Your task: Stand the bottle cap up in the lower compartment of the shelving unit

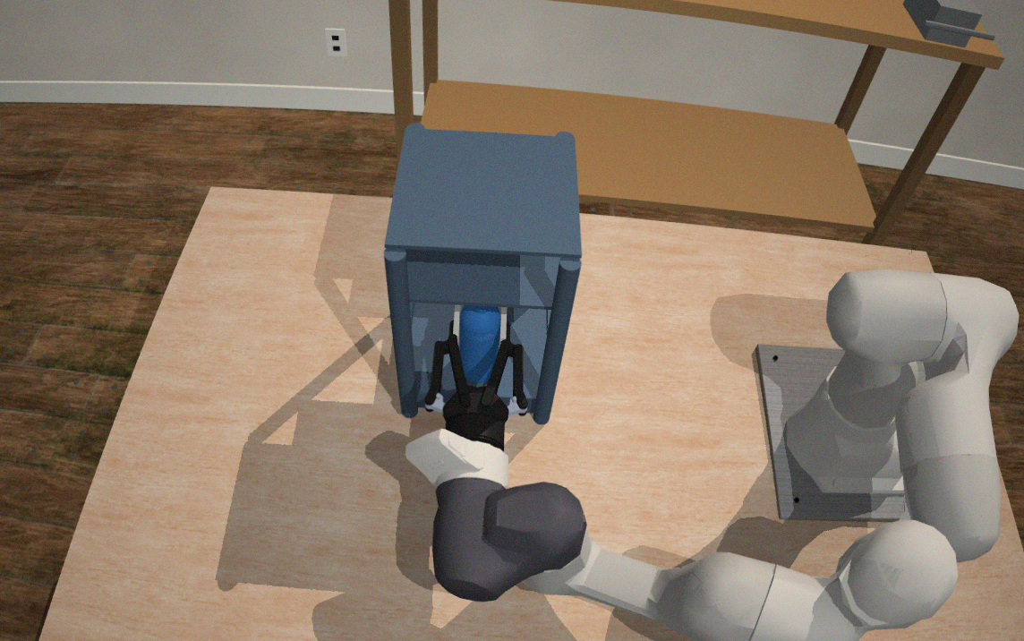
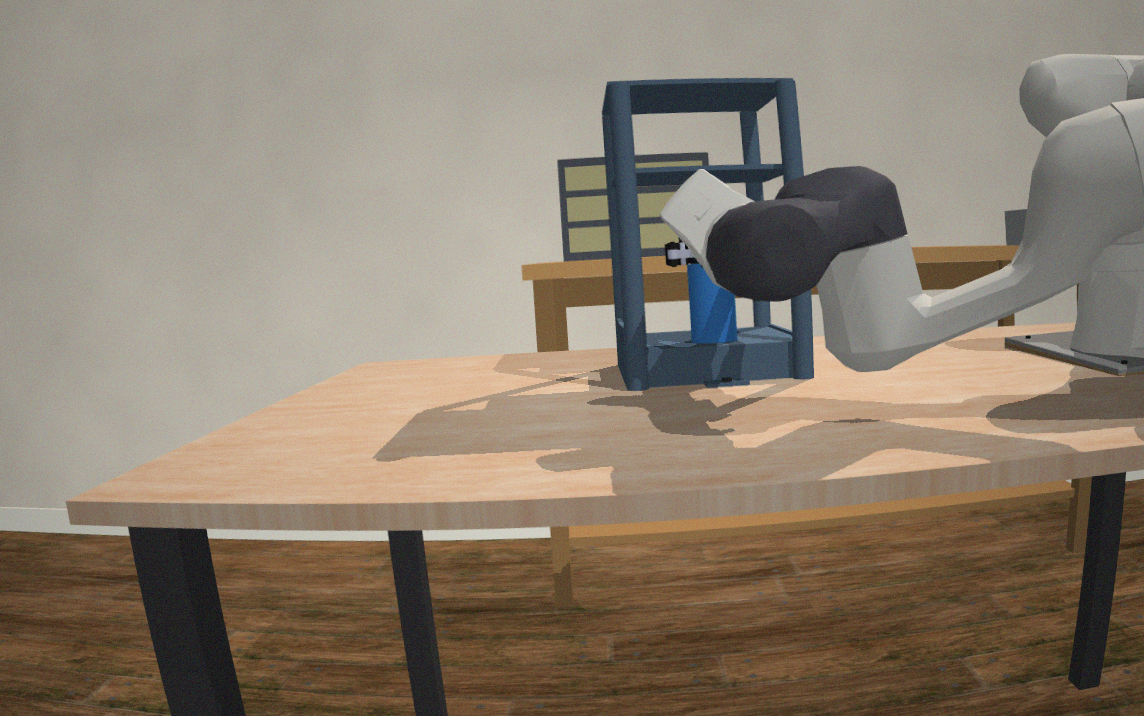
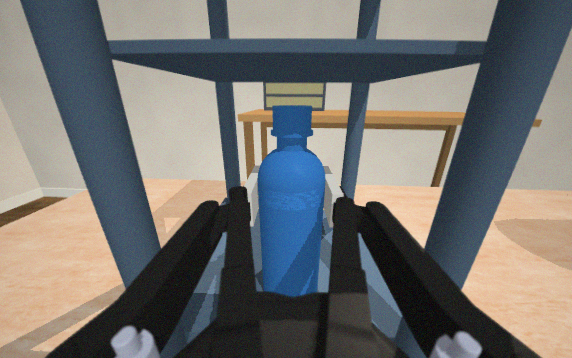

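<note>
Table (image 2: pixel 337 439): light wood, bearing blue shelf unit (image 1: pixel 482 189).
Arm (image 2: pixel 877 287): reaching in through unit's front.
Gripper (image 3: pixel 292 220): black, jaws pinching bottle at mid-body from both sides.
Bottle (image 3: pixel 292 210): plain blue, narrow neck; in lower compartment, long axis near vertical, cap (image 3: pixel 292 120) up.
Side view alone shows base at compartment floor; contact hard to judge. Top view hides cap under shelf.

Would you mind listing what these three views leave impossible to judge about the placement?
- Bottle base: hidden in the wrist view behind the end effector; whether it touches the compartment floor is unclear.
- Bottle cap: hidden from the top view by the shelving unit, and from the exterior view by the wrist.
- Front lip: too small in the exterior view.
- Tilt: too fine to judge anywhere.
</note>
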